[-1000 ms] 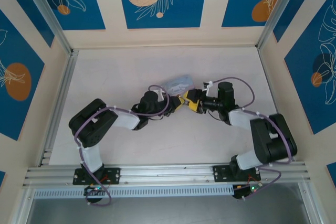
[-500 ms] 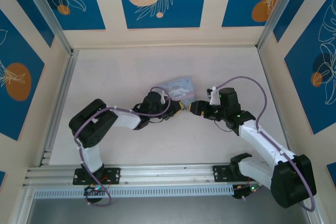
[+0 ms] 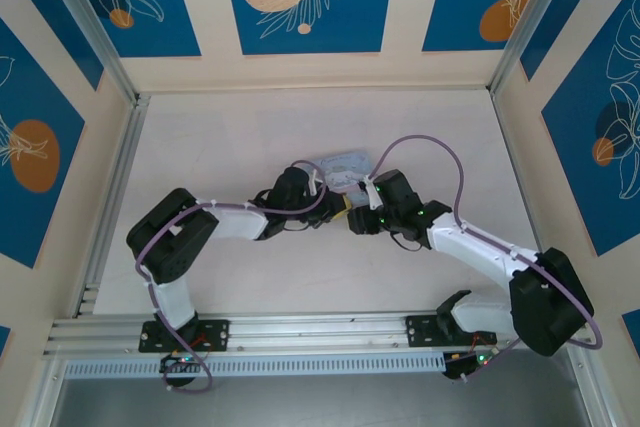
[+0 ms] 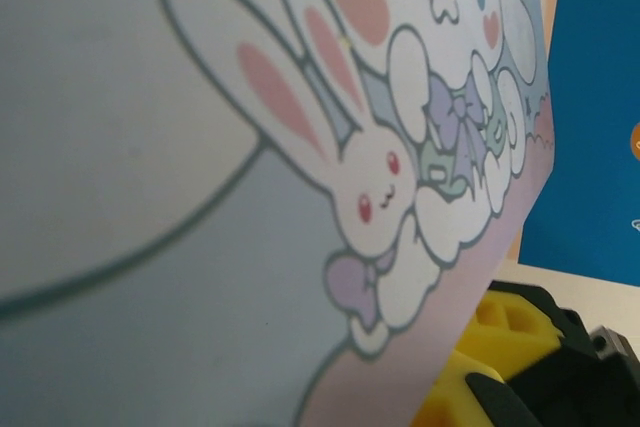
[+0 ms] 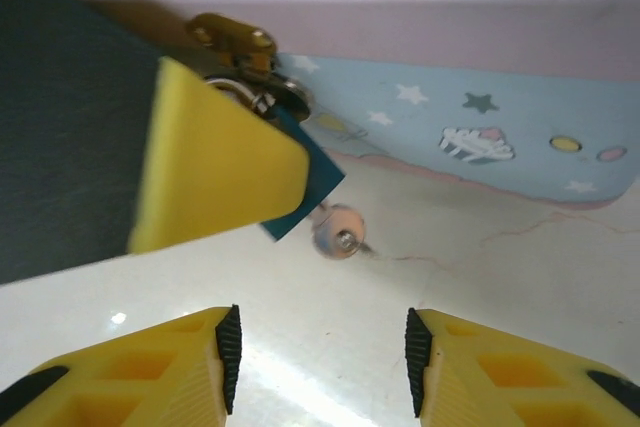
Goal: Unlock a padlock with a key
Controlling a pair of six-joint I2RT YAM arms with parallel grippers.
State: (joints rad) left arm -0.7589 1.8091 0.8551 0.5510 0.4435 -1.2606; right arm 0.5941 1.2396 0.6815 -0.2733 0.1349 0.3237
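Right gripper [image 5: 318, 367] hung spread and empty just beside the tin [image 5: 480, 97]; left gripper [image 5: 280, 162] pinched the padlock [image 5: 305, 185] at the tin's clasp [image 5: 228, 39]. Nudging closer, I could knock it loose.

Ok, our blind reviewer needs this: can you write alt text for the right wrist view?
The left claw's yellow finger comes in from the upper left with a small teal piece, likely the padlock, poking out beneath it, against a pale blue tin printed with stars. The right claw hangs below, open, over the white table.
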